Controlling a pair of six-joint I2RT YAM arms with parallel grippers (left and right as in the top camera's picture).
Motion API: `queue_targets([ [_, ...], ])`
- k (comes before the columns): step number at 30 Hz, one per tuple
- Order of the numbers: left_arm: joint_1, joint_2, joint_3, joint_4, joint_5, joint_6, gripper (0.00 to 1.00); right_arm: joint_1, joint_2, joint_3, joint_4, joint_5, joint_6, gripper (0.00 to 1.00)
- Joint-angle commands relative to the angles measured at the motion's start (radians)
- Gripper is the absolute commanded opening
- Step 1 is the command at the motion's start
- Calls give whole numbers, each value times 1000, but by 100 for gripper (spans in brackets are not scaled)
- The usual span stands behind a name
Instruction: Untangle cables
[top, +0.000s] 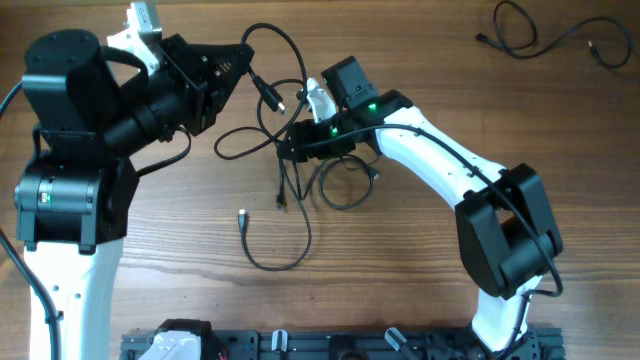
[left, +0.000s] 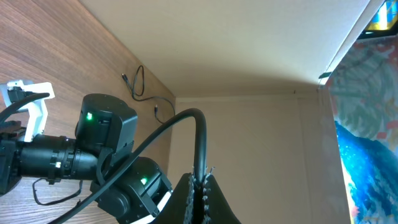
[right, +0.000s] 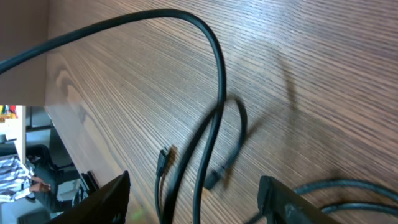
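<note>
The desk (top: 400, 290) is brown wood with a fine, even grain. In the overhead view a black rail (top: 440, 345) with pale clips runs along its edge at 6 o'clock. From the left wrist, a plain beige wall (left: 249, 137) stands behind the desk, with blue patterned cloth (left: 373, 143) at 3 o'clock. From the right wrist, a blurred strip of room (right: 18, 162) shows at 8 o'clock.

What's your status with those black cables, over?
Left gripper shut on one cable, raised. Right gripper open over the tangle, strands between its jaws. Another cable apart, far corner.
</note>
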Motion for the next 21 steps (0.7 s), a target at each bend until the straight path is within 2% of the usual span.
queue_targets([
  [1,-3,-6,6,1,-5,13,4,27,10,-1,7,82,39,59],
  [3,-3,-6,6,-3,-5,13,4,30,10,-1,6,94,50,49],
  [10,-3,-6,6,-20,-5,13,4,30,10,-1,-174,162,-14,50],
  [11,-3,-6,6,-27,-6,18,4,30,10,-1,-187,163,-13,34],
  [12,-3,-6,6,-31,-6,18,4,30,10,-1,-188,163,-11,27],
  [14,-3,-5,6,-60,-34,28,4,27,9,-1,-187,162,-3,4],
  [18,-3,-5,6,-180,-175,85,8,-77,-37,72,-267,162,21,4],
  [21,-3,-1,5,-204,-182,180,8,-213,-142,145,-368,162,-7,4],
])
